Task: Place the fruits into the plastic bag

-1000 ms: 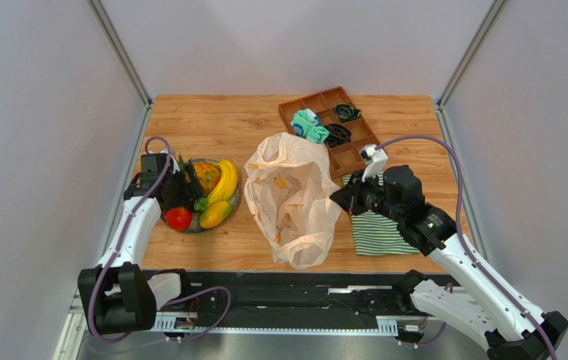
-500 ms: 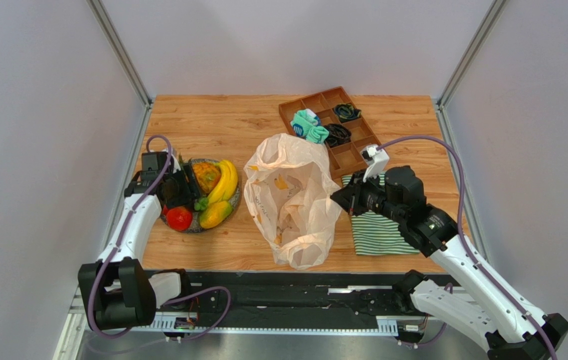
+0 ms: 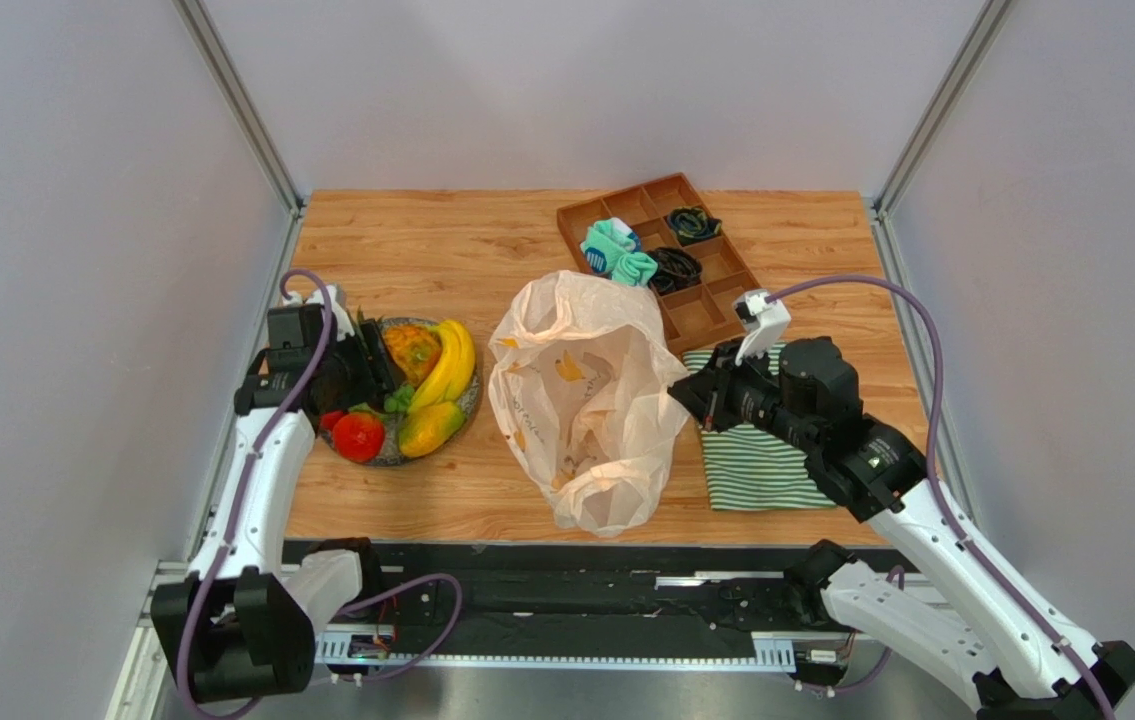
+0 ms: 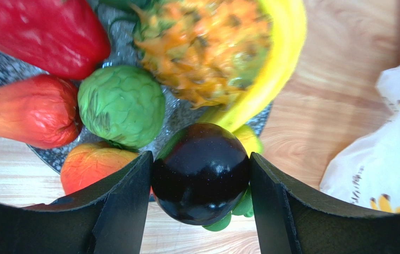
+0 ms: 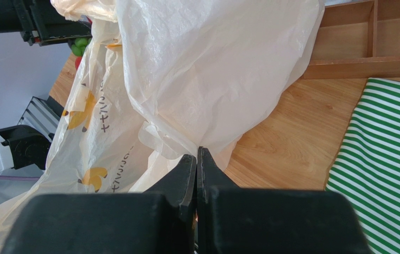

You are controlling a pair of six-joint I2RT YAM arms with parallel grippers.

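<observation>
The fruits lie on a grey plate (image 3: pixel 467 408) at the left: orange pineapple (image 3: pixel 413 351), yellow banana (image 3: pixel 452 363), a red round one (image 3: pixel 358 437) and a yellow-orange one (image 3: pixel 431 429). My left gripper (image 4: pixel 201 177) is shut on the dark round fruit (image 4: pixel 201 172) and holds it just above the plate; a green fruit (image 4: pixel 121 105) and red ones (image 4: pixel 30 110) lie below. The plastic bag (image 3: pixel 582 393) stands crumpled mid-table. My right gripper (image 5: pixel 196 156) is shut on the bag's edge (image 5: pixel 186 140) at its right side.
A wooden compartment tray (image 3: pixel 708 308) with teal and black cloth bundles stands at the back right. A green-and-white striped cloth (image 3: pixel 758 465) lies under my right arm. Metal frame posts rise at both back corners.
My left gripper has risen a little over the plate with the dark fruit in it. My right gripper has shifted slightly to the right, still pinching the bag's edge.
</observation>
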